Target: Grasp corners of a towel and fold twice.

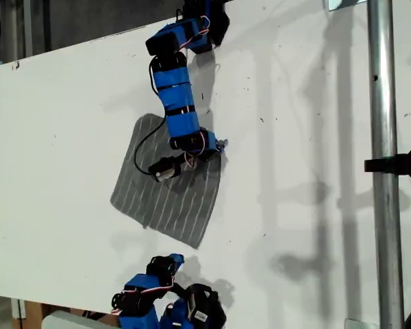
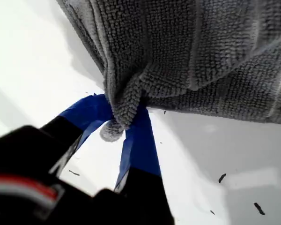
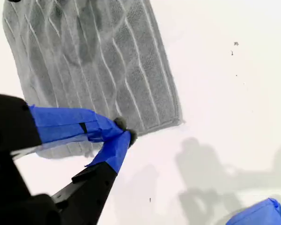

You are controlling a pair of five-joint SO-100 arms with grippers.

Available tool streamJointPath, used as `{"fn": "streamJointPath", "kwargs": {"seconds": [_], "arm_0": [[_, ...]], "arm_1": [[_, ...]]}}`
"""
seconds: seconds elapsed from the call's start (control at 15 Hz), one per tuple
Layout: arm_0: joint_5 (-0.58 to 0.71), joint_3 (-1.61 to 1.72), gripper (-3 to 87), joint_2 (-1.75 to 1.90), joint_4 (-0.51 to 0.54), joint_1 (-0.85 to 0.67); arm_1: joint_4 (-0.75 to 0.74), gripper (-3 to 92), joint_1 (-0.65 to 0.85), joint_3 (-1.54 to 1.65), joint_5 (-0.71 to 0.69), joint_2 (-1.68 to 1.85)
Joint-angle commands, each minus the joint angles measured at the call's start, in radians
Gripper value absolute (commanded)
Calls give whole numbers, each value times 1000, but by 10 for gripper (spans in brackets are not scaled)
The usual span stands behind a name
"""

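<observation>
Grey towel [image 2: 187, 56] corner sits pinched in your first claw [image 2: 124, 123]; second claw [image 3: 122, 133], nearly closed and empty, hovers off the far corner.

table [image 1: 315, 137]: bare toward exterior view's right | obstacles: metal pole [image 1: 383, 171], arm over towel [image 1: 168, 195]

Towel [image 1: 168, 188]: flat on the counter [image 1: 68, 137], centre of the exterior view.
My first gripper [image 1: 218, 147]: at the towel's corner toward the exterior view's right.
Pole [image 1: 383, 171]: far right of the exterior view.
</observation>
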Motion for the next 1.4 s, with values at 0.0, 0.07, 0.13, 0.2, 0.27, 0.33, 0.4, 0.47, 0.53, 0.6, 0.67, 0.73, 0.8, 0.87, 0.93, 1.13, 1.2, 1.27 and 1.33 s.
{"fn": "streamJointPath", "kwargs": {"seconds": [0.0, 0.07, 0.13, 0.2, 0.27, 0.33, 0.4, 0.47, 0.53, 0.6, 0.67, 0.73, 0.8, 0.87, 0.93, 1.13, 1.2, 1.27, 1.33], "arm_0": [[118, -114, 190, -60, -11, -41], [169, -124, 260, -67, -18, -60], [190, -137, 316, -74, -17, -74], [192, -152, 358, -78, -3, -91], [199, -172, 387, -83, 20, -95], [209, -156, 385, -83, 12, -103], [204, -104, 377, -78, -21, -100], [196, -32, 363, -71, -80, -87], [175, 51, 355, -64, -149, -77], [160, 144, 345, -54, -241, -66], [144, 236, 338, -46, -331, -58], [137, 311, 333, -51, -408, -55], [129, 367, 331, -69, -466, -58], [129, 390, 328, -103, -499, -61], [124, 407, 326, -147, -531, -66], [115, 434, 319, -252, -607, -100], [123, 434, 305, -281, -624, -118], [118, 430, 297, -314, -640, -130], [114, 414, 275, -370, -653, -132]], "arm_1": [[8, -2, -15, -17, 8, 52], [8, -2, -20, -17, 14, 55], [8, -2, -25, -17, 17, 58], [8, -2, -29, -17, 23, 61], [9, -2, -35, -17, 29, 64], [11, -2, -38, -17, 35, 66], [14, -2, -43, -17, 40, 71], [17, -2, -46, -17, 46, 74], [18, -2, -49, -15, 51, 78], [17, -2, -51, -15, 52, 81], [17, -2, -51, -15, 52, 86], [18, -2, -52, -15, 54, 92], [18, -2, -54, -15, 55, 100], [18, -2, -54, -15, 57, 106], [18, -2, -55, -15, 57, 110], [18, -2, -61, -14, 64, 123], [18, -2, -64, -14, 66, 129], [18, -2, -64, -12, 67, 138], [18, -2, -66, -8, 71, 147]]}}
